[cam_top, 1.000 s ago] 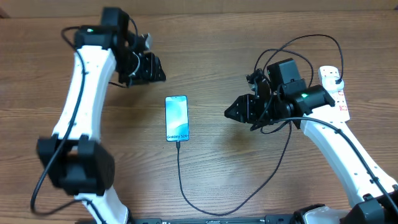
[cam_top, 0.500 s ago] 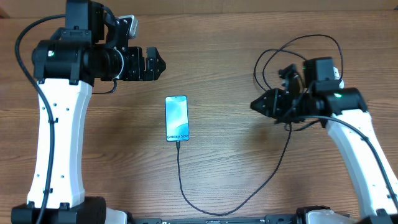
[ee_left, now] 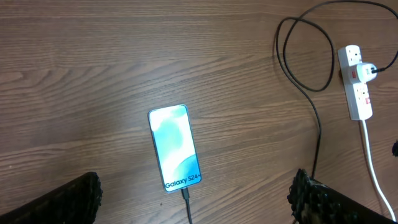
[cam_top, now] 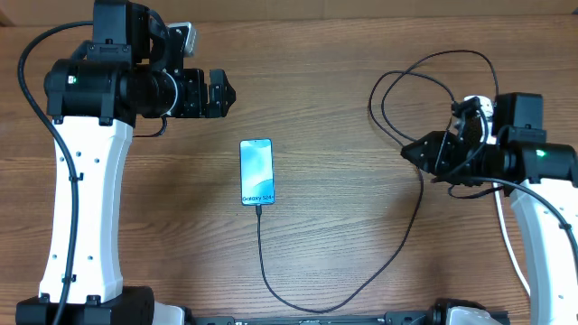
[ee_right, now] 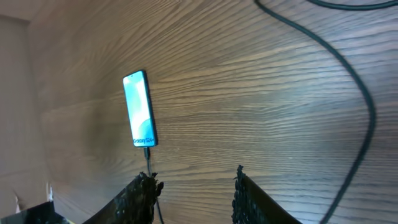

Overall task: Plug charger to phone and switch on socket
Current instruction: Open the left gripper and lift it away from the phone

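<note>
Nearest me, the charger cable [cam_top: 260, 235] is seated in the Galaxy S24 phone's [cam_top: 256, 171] lower end, so neither gripper needs it. Right of the phone, the right gripper [cam_top: 417, 153] is half-parted and empty, heading for the socket [ee_left: 359, 93], I judge. Beyond the phone, the left gripper [cam_top: 219, 93] hangs spread wide.

Lit phone [ee_right: 139, 109], charger [ee_right: 373, 121] attached, tool [ee_right: 193, 177] empty

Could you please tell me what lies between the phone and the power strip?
Only the charger cable crosses the bare tabletop between phone and power strip; the left wrist view shows it best.
</note>
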You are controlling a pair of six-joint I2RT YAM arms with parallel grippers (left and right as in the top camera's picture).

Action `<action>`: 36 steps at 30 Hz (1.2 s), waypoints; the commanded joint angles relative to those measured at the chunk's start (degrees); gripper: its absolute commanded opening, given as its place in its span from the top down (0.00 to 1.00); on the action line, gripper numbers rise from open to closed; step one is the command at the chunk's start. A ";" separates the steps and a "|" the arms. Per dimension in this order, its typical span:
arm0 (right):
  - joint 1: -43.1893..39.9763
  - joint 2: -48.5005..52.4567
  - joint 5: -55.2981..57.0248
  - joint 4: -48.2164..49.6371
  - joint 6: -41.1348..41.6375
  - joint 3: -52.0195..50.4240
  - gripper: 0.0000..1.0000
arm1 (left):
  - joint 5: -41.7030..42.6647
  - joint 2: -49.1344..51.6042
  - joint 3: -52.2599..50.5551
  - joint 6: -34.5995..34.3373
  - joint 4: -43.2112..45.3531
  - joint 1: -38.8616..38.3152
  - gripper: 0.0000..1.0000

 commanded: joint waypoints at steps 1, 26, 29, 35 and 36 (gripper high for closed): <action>-1.55 -1.18 0.07 -0.26 -1.62 0.85 0.57 | -0.79 -0.44 1.09 0.90 -0.11 0.59 0.00; -2.38 -1.18 0.11 -0.31 -3.08 0.85 0.57 | -0.79 -0.33 1.09 0.90 -0.11 0.59 0.01; -2.38 -1.18 0.11 -0.33 -3.06 0.85 0.57 | -0.79 -0.33 1.09 0.87 -0.11 0.59 0.00; -2.38 -1.18 0.09 -0.28 -3.04 0.85 0.57 | -0.79 -0.33 1.09 0.90 -0.11 0.59 0.00; -2.38 -1.18 0.09 -0.28 -3.02 0.85 0.57 | -0.79 -0.33 1.09 0.90 -0.13 0.59 0.00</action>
